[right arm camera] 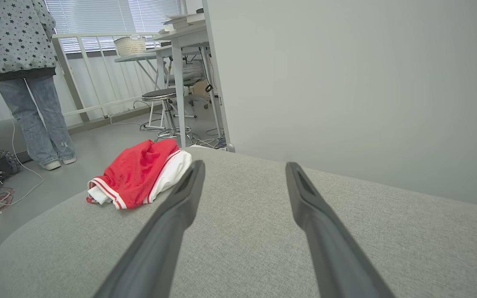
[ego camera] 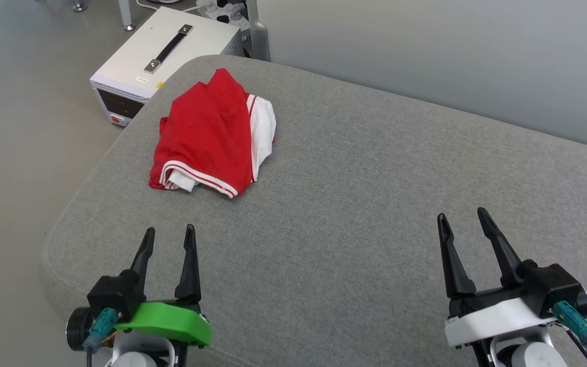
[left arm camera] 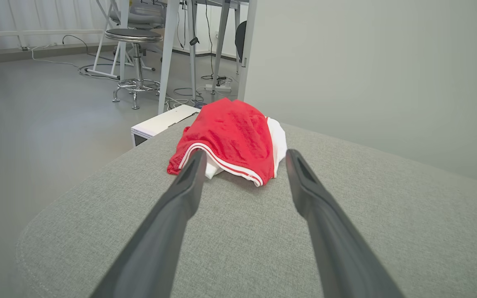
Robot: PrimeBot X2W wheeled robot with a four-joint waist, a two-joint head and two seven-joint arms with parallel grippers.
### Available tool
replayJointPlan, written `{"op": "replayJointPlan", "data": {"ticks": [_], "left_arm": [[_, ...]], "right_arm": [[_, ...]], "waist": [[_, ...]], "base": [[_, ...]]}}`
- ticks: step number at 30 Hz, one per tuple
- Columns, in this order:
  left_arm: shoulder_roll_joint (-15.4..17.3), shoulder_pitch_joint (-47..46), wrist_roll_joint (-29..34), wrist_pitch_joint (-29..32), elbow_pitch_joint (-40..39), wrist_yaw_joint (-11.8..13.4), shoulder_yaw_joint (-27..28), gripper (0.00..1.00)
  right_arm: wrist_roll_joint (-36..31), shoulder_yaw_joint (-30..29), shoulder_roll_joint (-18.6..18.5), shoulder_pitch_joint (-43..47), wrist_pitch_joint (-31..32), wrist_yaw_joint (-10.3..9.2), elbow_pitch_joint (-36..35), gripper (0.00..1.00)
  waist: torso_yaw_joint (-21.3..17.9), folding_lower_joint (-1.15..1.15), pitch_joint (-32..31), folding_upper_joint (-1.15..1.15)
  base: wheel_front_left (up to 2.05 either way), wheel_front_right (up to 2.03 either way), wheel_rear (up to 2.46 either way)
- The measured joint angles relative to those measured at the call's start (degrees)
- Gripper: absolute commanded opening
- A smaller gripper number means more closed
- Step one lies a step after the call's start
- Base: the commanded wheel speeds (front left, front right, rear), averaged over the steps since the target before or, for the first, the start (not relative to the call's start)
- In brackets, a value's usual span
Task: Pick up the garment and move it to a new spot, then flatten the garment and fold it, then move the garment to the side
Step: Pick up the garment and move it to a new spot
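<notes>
- Broadly, underneath everything: a grey padded surface [ego camera: 375, 204], rounded at its near left corner, backed by a pale wall.
- Further off, seen from the right wrist: a person [right arm camera: 19, 62] standing in jeans on the floor, well apart from the surface.
- Down on the floor just beside the far left corner: a white box [ego camera: 166, 56] with a dark carry handle.
- Up on the surface near that same corner: the garment [ego camera: 212, 137], bunched in a loose red heap, white sleeve along its right side, striped trim along the near edge. Long axis running away from the robot, leaning slightly rightward at the far end. Not yet lifted, so judged to be at the very first step.
- At lower left: left gripper [ego camera: 169, 229], fingers apart and holding nothing, poised above bare padding. Aimed almost straight at the striped near edge; from the left wrist, heap framed between the two fingers, ahead and not touching.
- At lower right: right gripper [ego camera: 462, 214], likewise spread and empty, with the garment well apart, ahead and far to its left.
- Hence most likely work for the left arm, clearly the nearer: reach forward along the long axis and close on the trimmed near edge.
</notes>
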Motion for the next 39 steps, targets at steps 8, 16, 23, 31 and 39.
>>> {"op": "replayJointPlan", "data": {"ticks": [8,16,23,31,39], "left_arm": [[0.0,-3.5,-0.8,0.0,2.6,-1.1,2.4,1.0],[6.7,-26.4,-5.4,7.7,18.5,-4.0,4.4,1.0],[16.7,-41.4,-13.0,26.1,27.5,-4.6,0.3,1.0],[25.4,-48.4,-25.3,46.5,32.7,-4.6,-5.3,1.0],[28.8,-50.7,-30.9,54.5,35.9,-4.6,-5.8,1.0]], "right_arm": [[-3.4,-0.1,0.0,-0.9,0.0,0.0,-1.0,1.0],[-6.5,-0.3,-3.0,-5.9,-0.3,0.0,-5.6,1.0],[-7.0,0.0,-3.8,-8.7,-0.3,0.0,-7.7,1.0],[-7.4,0.9,-3.7,-10.5,-0.3,0.0,-8.5,1.0],[-7.4,1.0,-3.5,-11.0,-0.3,0.0,-8.5,1.0]], "waist": [[-1.6,0.0,4.1,0.0],[-4.8,0.0,13.6,0.0],[-7.8,0.01,20.6,0.0],[-12.4,0.01,26.5,0.0],[-16.2,0.01,30.2,0.0]], "base": [[0.0,0.0,0.0],[0.0,0.0,0.0],[0.0,0.0,0.0],[0.0,0.0,0.0],[0.0,0.0,0.0]]}}
